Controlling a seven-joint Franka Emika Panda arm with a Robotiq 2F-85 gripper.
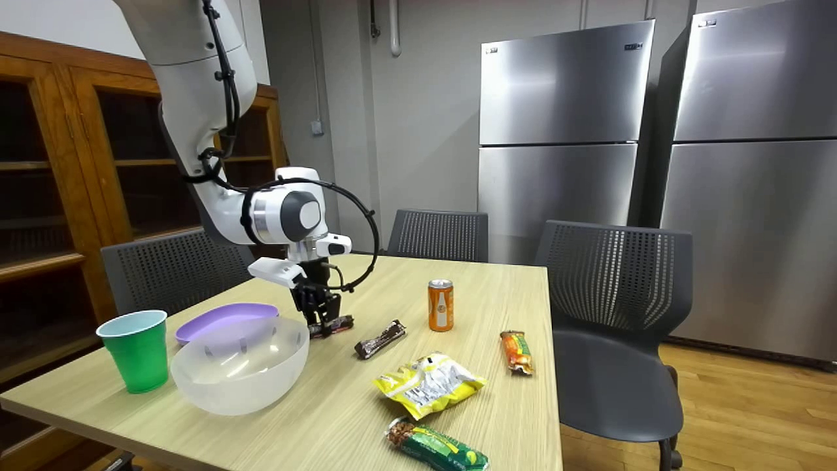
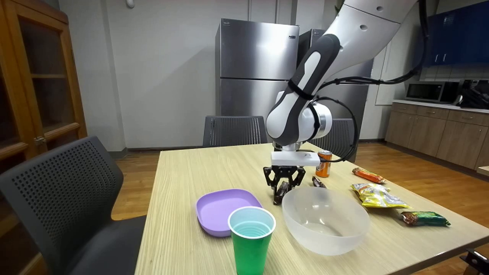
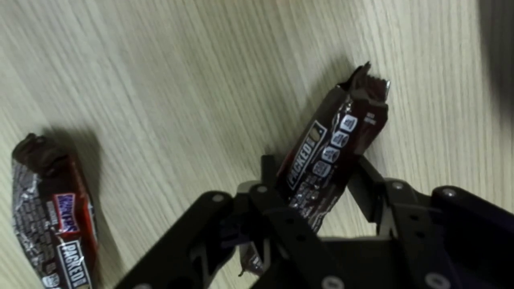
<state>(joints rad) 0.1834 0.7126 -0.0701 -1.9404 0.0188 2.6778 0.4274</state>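
Observation:
My gripper is partly closed around a dark brown wrapped candy bar, with a finger against each side. The bar lies diagonally between the fingers, at or very near the tabletop; part of it is hidden under the left finger. In the exterior views the gripper points down at the bar. A second brown candy bar, marked Snickers, lies apart at the left of the wrist view. It also shows in both exterior views.
A frosted bowl stands close to the gripper. A purple plate and green cup are nearby. An orange can, orange-wrapped bar, yellow bag and green-wrapped bar lie farther off. Chairs surround the table.

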